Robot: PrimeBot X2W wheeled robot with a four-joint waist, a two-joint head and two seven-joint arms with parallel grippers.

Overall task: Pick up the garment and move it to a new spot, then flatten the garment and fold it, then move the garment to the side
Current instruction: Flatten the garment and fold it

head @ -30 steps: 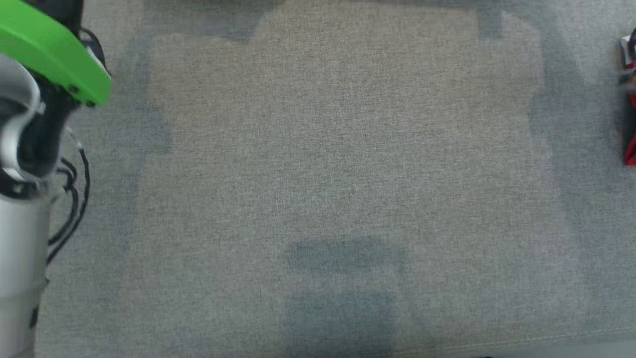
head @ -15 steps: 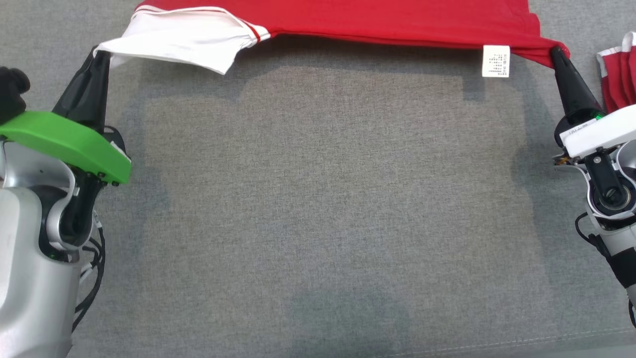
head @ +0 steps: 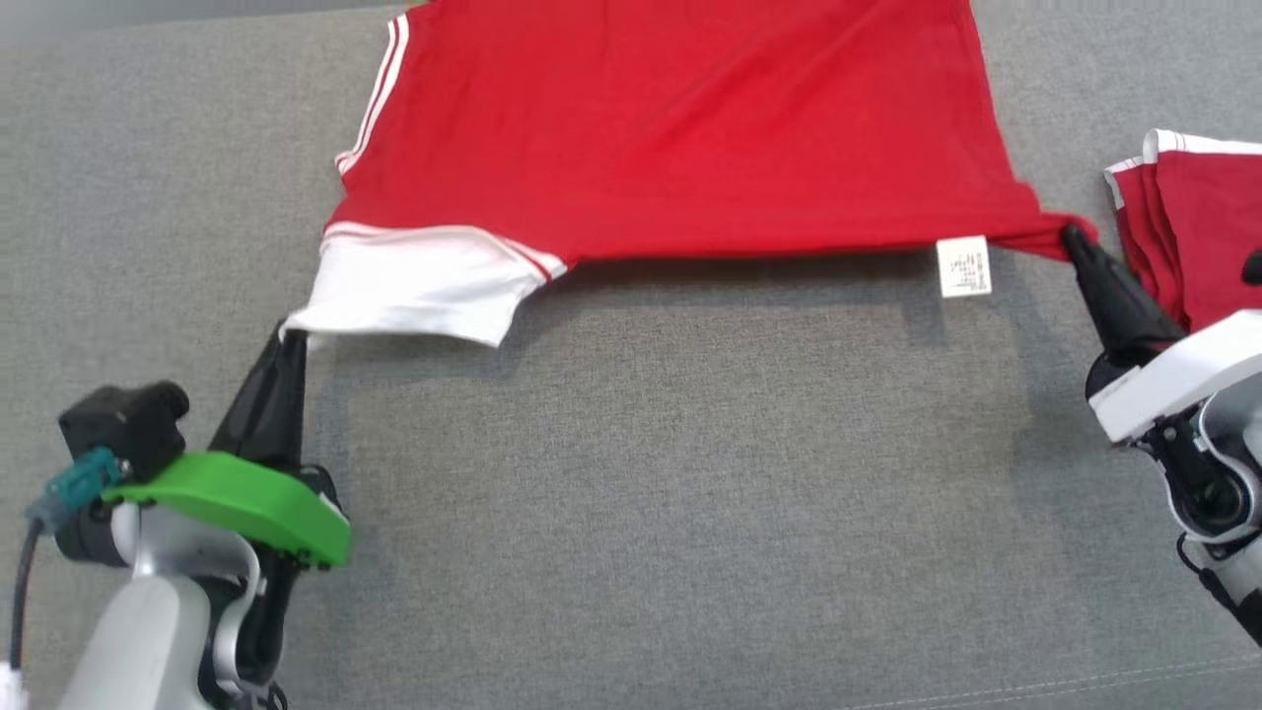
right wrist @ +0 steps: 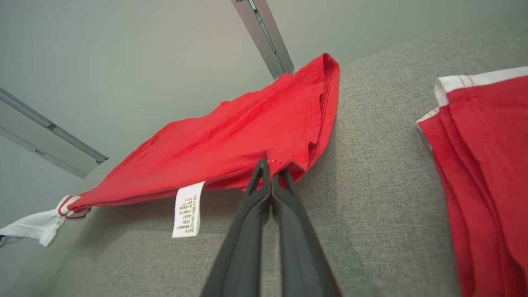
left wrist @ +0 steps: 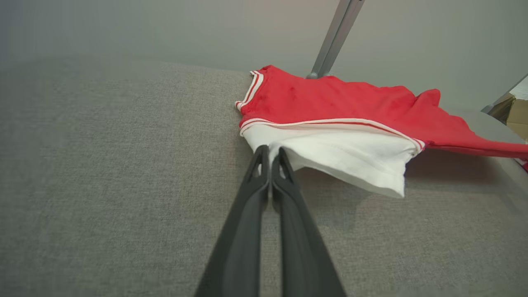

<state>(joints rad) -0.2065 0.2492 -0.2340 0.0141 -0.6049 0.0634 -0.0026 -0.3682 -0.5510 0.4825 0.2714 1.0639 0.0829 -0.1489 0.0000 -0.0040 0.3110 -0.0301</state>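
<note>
Head view: two garments, one spread garment (head: 670, 128) clamped by left and right jaws, second garment (head: 1208, 222) beside it.

**Grey fabric top, 2 red items on it**

Grey woven fabric surface (head: 641, 513) runs across the head view, w/ a stitched seam (head: 1085, 678) near its front edge at lower R. The red garment (head: 680, 128) lies spread over the far-centre part. Its near hem is raised off the cloth, w/ a shadow band under it. The white sleeve (head: 414, 291) at the garment's L end and the care tag (head: 963, 266) near its R end hang clear of the fabric. A folded red stack (head: 1208, 227) w/ white trim lies flat at far R, just beside the garment's R corner but apart from it.
</note>
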